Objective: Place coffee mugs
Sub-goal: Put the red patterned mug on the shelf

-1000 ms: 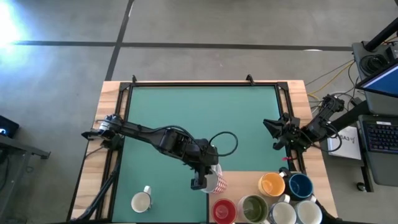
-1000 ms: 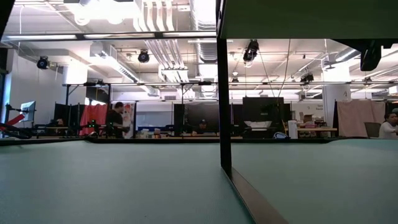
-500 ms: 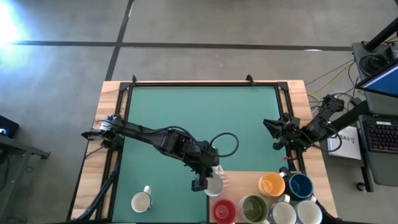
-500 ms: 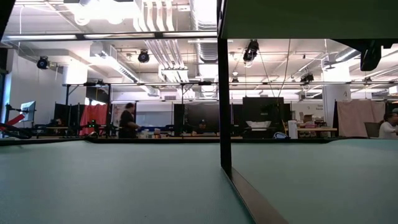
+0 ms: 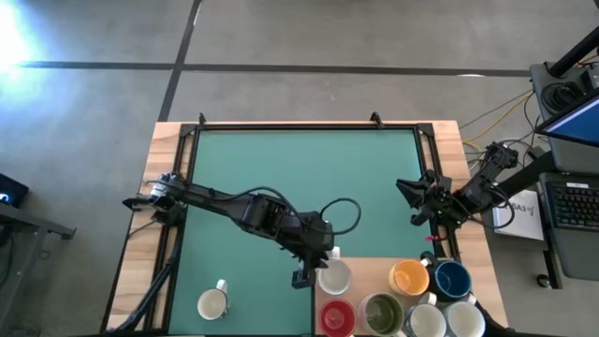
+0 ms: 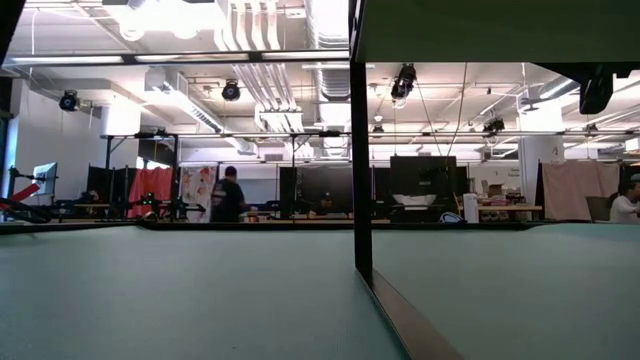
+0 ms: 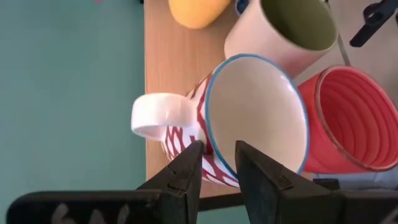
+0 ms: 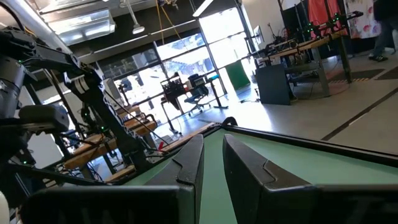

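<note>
A white mug with a red lattice pattern (image 5: pixel 334 277) (image 7: pixel 249 124) stands upright, mouth up, on the left end of a wooden board (image 5: pixel 370 271). My left gripper (image 5: pixel 318 271) (image 7: pixel 217 152) is open at its rim. One finger stands outside and one inside the wall, next to the white handle (image 7: pixel 155 118), and a gap shows on both sides. Beside it on the board stand a red mug (image 5: pixel 337 316), a white mug with an olive inside (image 5: pixel 382 311), an orange one (image 5: pixel 409 277), a dark blue one (image 5: pixel 451 278) and two white ones (image 5: pixel 426 321). My right gripper (image 5: pixel 408 201) waits at the right edge, slightly open.
One more white mug (image 5: pixel 213 302) stands alone on the green mat near the front left. The mat's middle and far part are bare. A black frame (image 5: pixel 281 124) runs around the mat. A dark cable loop (image 5: pixel 339 213) hangs from my left arm.
The patterned mug was tilted with its side showing at my left gripper. It now stands upright, mouth up, on the board's left end. My left gripper has stayed in place and tipped a little.
</note>
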